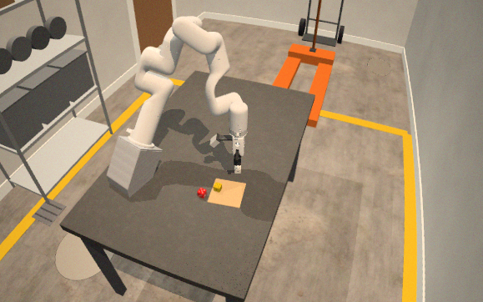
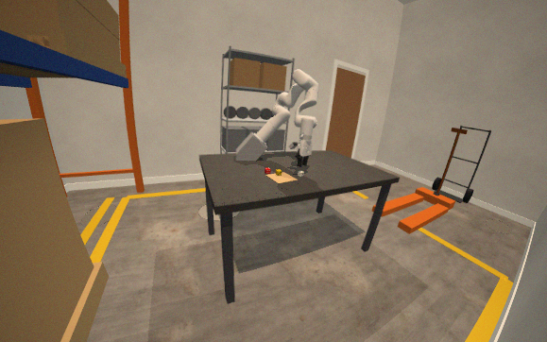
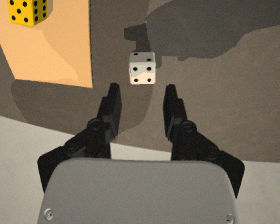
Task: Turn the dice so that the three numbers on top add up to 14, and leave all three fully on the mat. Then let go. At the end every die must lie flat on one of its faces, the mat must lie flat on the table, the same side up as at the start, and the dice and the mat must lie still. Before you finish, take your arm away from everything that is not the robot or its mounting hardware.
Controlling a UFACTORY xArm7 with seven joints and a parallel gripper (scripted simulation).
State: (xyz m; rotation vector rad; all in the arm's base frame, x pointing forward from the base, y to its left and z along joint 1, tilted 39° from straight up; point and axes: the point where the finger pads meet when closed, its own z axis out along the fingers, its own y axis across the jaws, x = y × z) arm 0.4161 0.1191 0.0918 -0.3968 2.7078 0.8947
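Observation:
The tan mat [image 1: 227, 193] lies on the dark table. A yellow die [image 1: 218, 186] sits on the mat's corner nearest the arm's base; in the wrist view it [image 3: 27, 8] is at the top left on the mat [image 3: 51, 36]. A red die [image 1: 202, 192] lies on the table just off the mat's edge. A white die [image 3: 143, 68] lies on the bare table off the mat, on the arm's side. My gripper [image 3: 142, 95] hangs straight above the white die [image 1: 238, 168], fingers half open and a little wider than the die, with nothing between them.
The arm's base block [image 1: 132, 167] stands on the table to the left of the dice. The table's right edge [image 1: 290, 167] is close to the mat. A shelf rack [image 1: 27, 83] and an orange pallet jack [image 1: 311, 71] stand on the floor, away from the table.

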